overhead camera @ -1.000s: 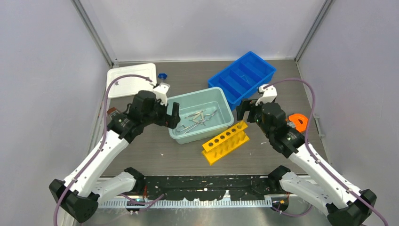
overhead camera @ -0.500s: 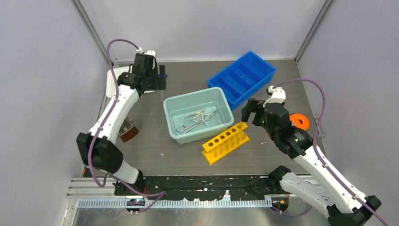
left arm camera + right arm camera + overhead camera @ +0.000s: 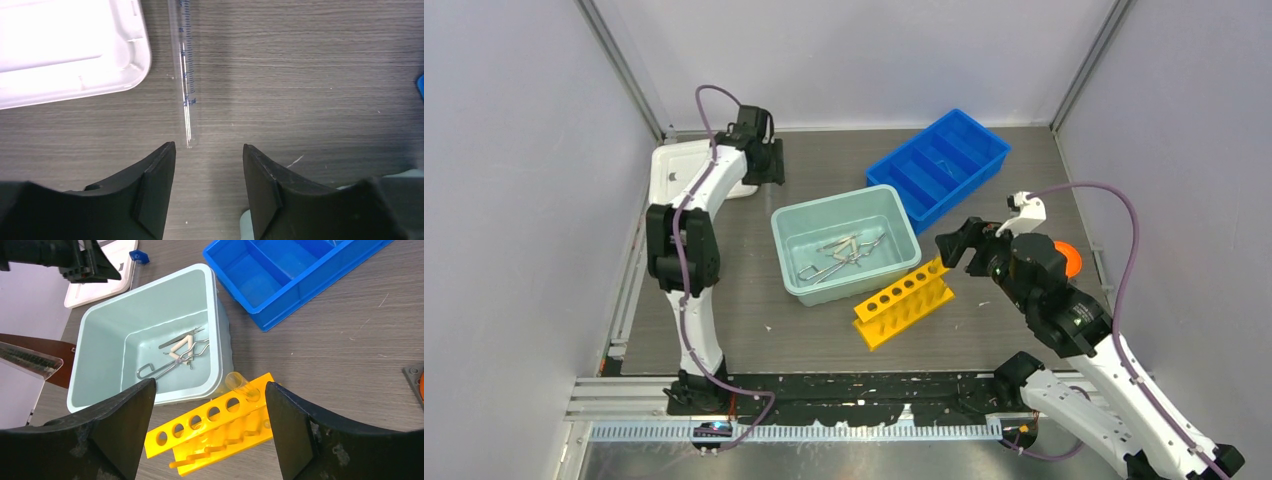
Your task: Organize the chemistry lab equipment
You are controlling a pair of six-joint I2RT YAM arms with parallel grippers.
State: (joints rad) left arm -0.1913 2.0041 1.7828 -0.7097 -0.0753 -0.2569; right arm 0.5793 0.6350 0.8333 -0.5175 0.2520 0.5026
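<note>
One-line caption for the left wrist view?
Open left hand poised near a clear tube lying beside a white tray.

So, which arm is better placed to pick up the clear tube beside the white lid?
Left. The left hand is open, the clear tube just ahead of it; the right hand is far off, by the yellow rack.

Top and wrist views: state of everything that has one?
left gripper: open, empty, above the table.
right gripper: open, empty, raised.
blue-capped tube: lying flat on the table beside the white lid, not gripped.
metal tools: piled loose in the teal tub.
yellow rack: one clear tube standing in its end hole, other holes empty.
blue tray: upright, contents unclear.
white lid: lying flat.
</note>
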